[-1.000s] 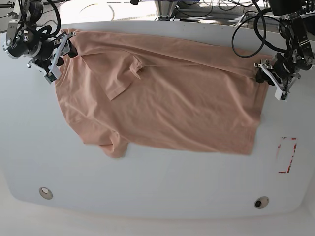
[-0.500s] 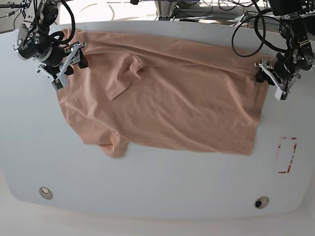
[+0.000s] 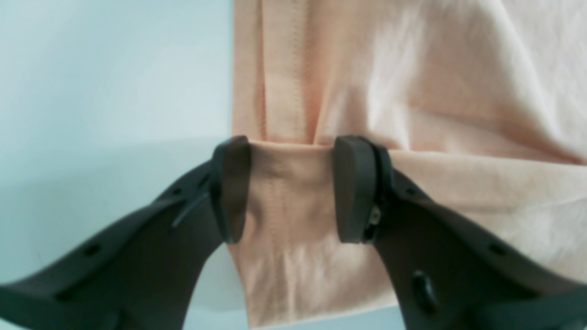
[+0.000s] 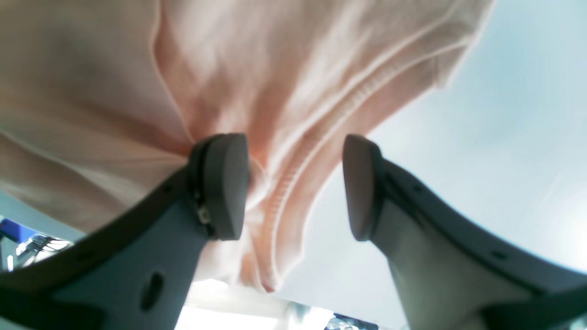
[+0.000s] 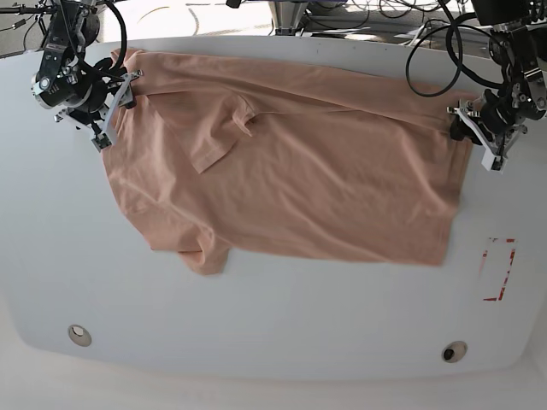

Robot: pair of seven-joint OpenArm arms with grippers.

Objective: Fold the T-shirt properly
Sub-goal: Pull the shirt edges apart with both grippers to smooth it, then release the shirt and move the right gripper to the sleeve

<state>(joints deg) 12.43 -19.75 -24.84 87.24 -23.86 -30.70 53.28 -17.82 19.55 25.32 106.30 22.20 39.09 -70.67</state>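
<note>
The salmon-pink T-shirt (image 5: 299,171) lies spread across the white table (image 5: 273,325), with one sleeve (image 5: 214,141) folded onto the body and the other (image 5: 201,256) poking out at the near left. At the shirt's far-left corner, my right gripper (image 5: 115,94) (image 4: 293,146) has its jaws apart. The ribbed collar (image 4: 348,110) runs between them and cloth touches one pad. My left gripper (image 5: 473,137) (image 3: 293,151) stands at the shirt's right corner, jaws apart, with a folded hem flap of the T-shirt (image 3: 412,68) filling the gap between its pads.
A red-outlined rectangle (image 5: 498,269) is marked on the table right of the shirt. Two round metal fittings (image 5: 79,335) (image 5: 454,351) sit near the front edge. Cables (image 5: 427,51) hang behind the table at the back right.
My right gripper swung inward over the collar corner, then back a little toward the far edge. The left gripper drifted slightly right and back, and the whole shirt slid a little to the right.
</note>
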